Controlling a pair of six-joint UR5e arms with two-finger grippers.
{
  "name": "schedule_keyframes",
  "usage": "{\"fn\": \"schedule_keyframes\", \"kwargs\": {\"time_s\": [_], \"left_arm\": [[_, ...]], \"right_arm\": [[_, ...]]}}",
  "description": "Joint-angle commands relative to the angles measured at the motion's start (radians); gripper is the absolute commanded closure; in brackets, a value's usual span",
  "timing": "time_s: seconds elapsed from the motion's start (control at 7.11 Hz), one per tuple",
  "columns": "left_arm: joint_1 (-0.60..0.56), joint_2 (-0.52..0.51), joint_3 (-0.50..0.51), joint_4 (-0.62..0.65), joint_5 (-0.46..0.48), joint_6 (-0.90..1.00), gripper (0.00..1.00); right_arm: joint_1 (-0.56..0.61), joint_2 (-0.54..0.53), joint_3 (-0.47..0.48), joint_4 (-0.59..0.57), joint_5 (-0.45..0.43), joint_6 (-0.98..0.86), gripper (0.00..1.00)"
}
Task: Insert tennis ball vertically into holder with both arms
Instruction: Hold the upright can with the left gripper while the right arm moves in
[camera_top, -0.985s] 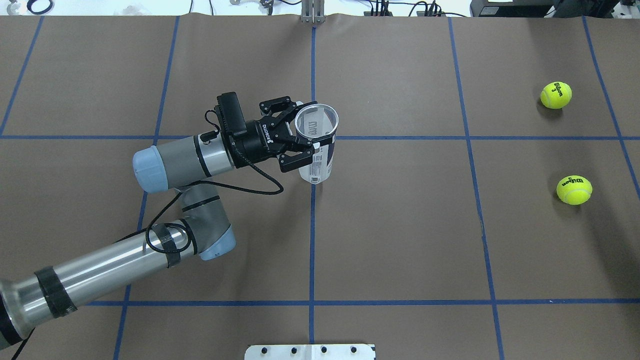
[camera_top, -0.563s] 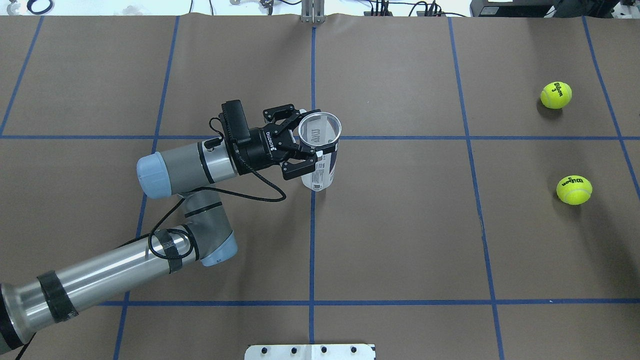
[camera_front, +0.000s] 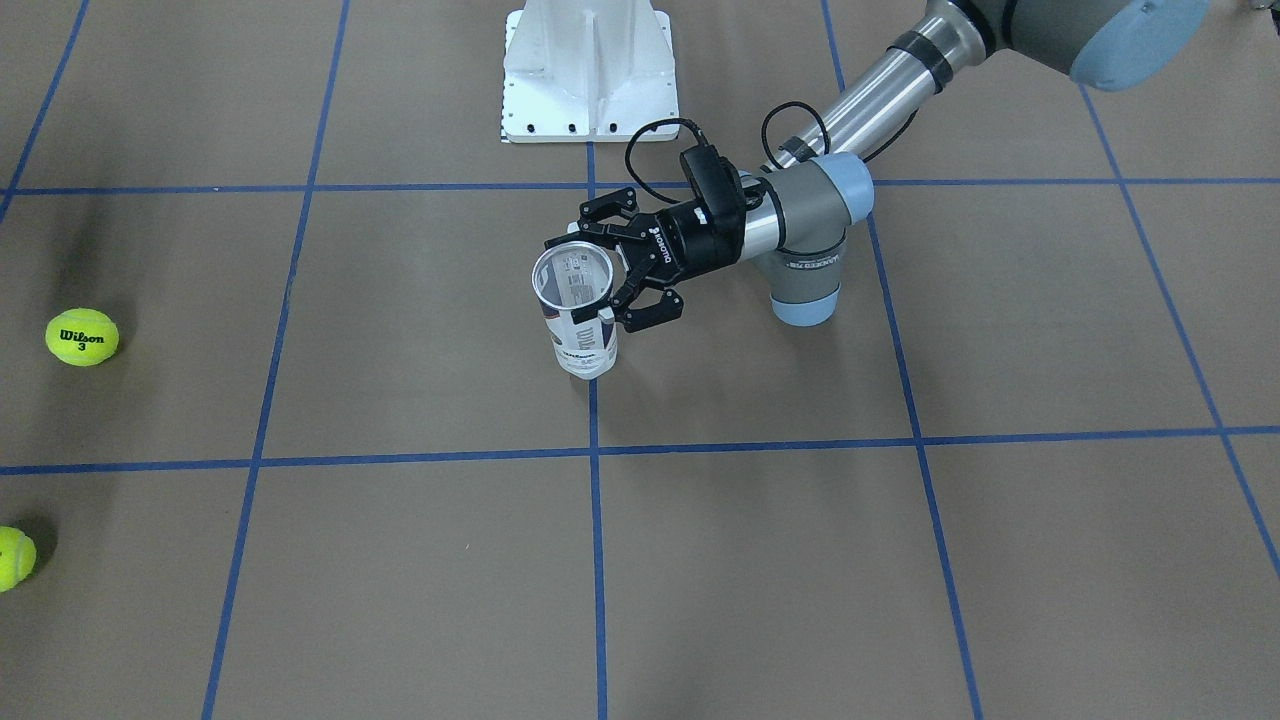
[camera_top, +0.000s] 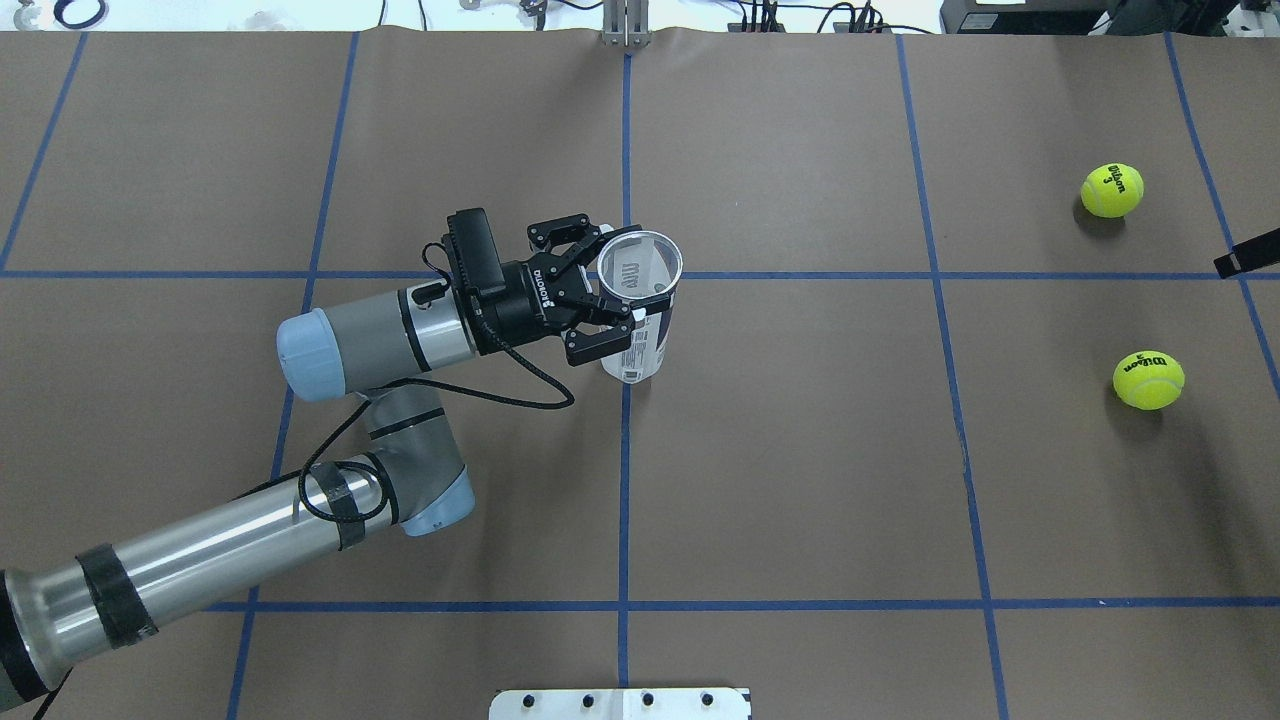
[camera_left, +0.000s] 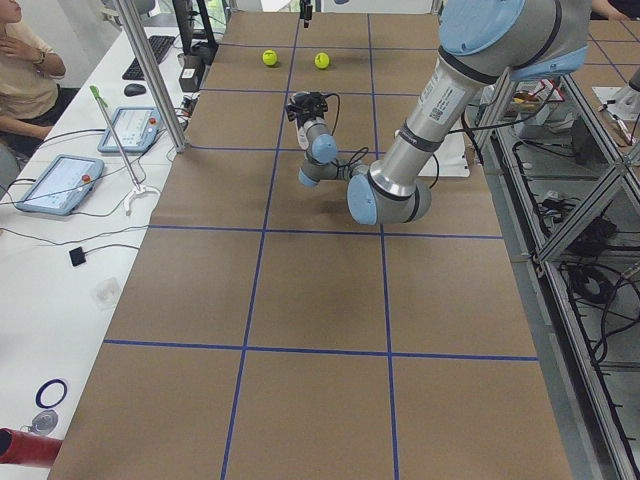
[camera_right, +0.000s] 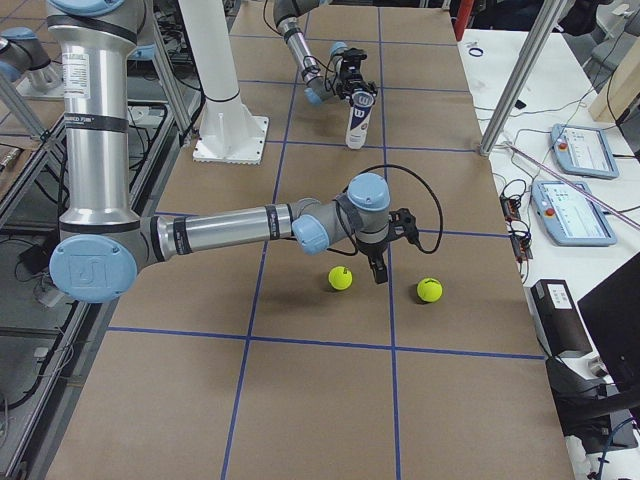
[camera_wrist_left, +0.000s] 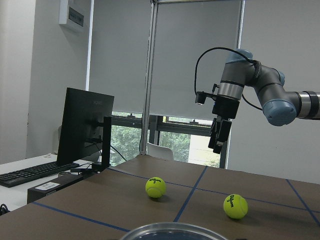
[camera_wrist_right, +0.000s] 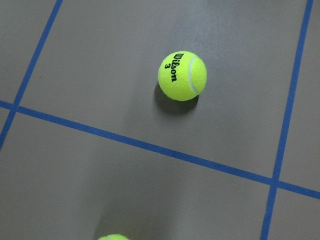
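As left end effector (camera_top: 612, 290) clasps holder (camera_top: 642, 345), tennis ball (camera_top: 1149, 379) lies well apart.

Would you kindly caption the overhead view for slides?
Left gripper holds the upright holder; two tennis balls lie at right.

white pedestal (camera_front: 588, 75) on brown-papered table (camera_front: 420, 330) with blue tape lines (camera_front: 750, 445)

You see table (camera_top: 800, 470) covered brown, crossed by blue tape grid (camera_top: 800, 275). At right of overhead frame, upper tennis ball (camera_top: 1111, 190) and lower tennis ball (camera_top: 1148, 380): both yellow-green, black "Wilson 3" print. Holder (camera_top: 634, 345) at centre: clear, white-and-navy label. Left gripper (camera_top: 606, 290) black. Left arm (camera_top: 370, 325) grey, light-blue caps, silver tube, black bands. Pedestal (camera_front: 588, 70) white, top of front-facing frame.
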Motion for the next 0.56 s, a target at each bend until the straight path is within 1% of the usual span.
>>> {"fn": "schedule_keyframes", "kwargs": {"time_s": [0.0, 0.14, 0.28, 0.42], "left_arm": [[-0.002, 0.001, 0.001, -0.002, 0.0, 0.004, 0.19], [0.0, 0.002, 0.001, -0.002, 0.0, 0.015, 0.19], [-0.002, 0.002, 0.002, -0.002, 0.0, 0.02, 0.19], [-0.002, 0.002, 0.002, -0.002, 0.0, 0.02, 0.19]], "right_arm": [[-0.034, -0.011, 0.022, -0.003, -0.003, 0.004, 0.01], [-0.054, -0.013, 0.022, -0.003, 0.002, 0.034, 0.01], [-0.093, -0.013, 0.034, 0.0, 0.0, 0.132, 0.01], [-0.125, -0.024, 0.039, 0.052, -0.006, 0.216, 0.01]]}}
